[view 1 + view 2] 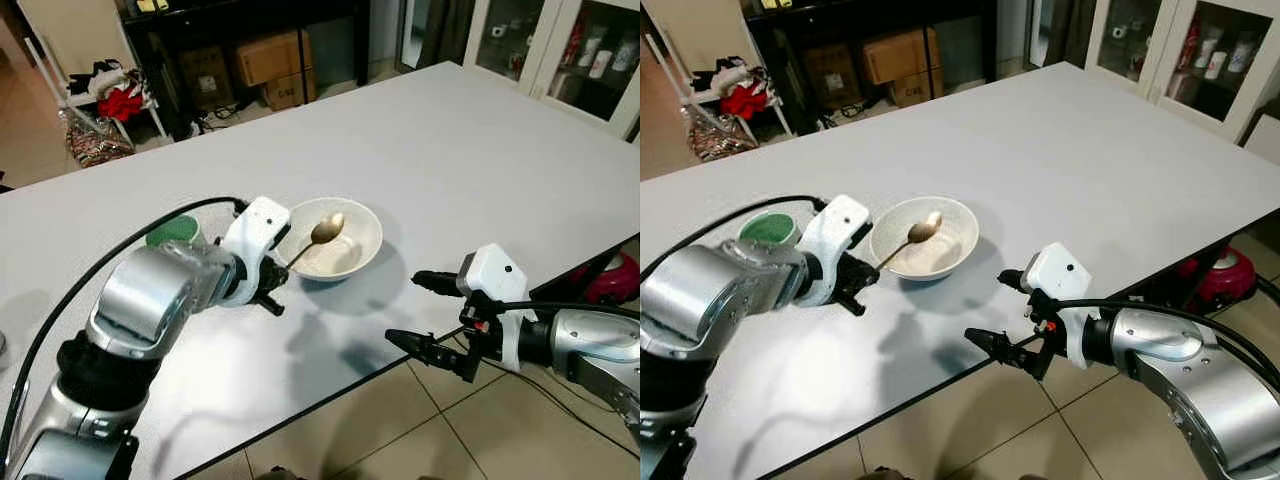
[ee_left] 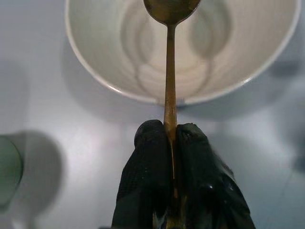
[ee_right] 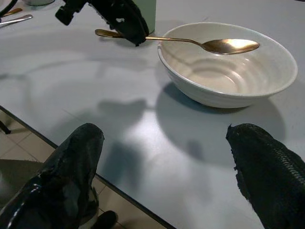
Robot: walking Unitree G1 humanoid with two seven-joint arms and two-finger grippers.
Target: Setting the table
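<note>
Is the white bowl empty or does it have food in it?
Empty. The white bowl shows only its bare ribbed inside; the gold spoon, pinched in the left gripper, hangs over it with nothing in its scoop.

The bowl [image 1: 335, 240] sits on the tabletop [image 1: 450, 150] near its near edge; the spoon [image 1: 318, 238] reaches over it from the left, a cup [image 1: 172, 232] farther left.

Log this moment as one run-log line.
left gripper: shut on gold spoon, spoon head above white bowl | right gripper: open, at table edge
</note>
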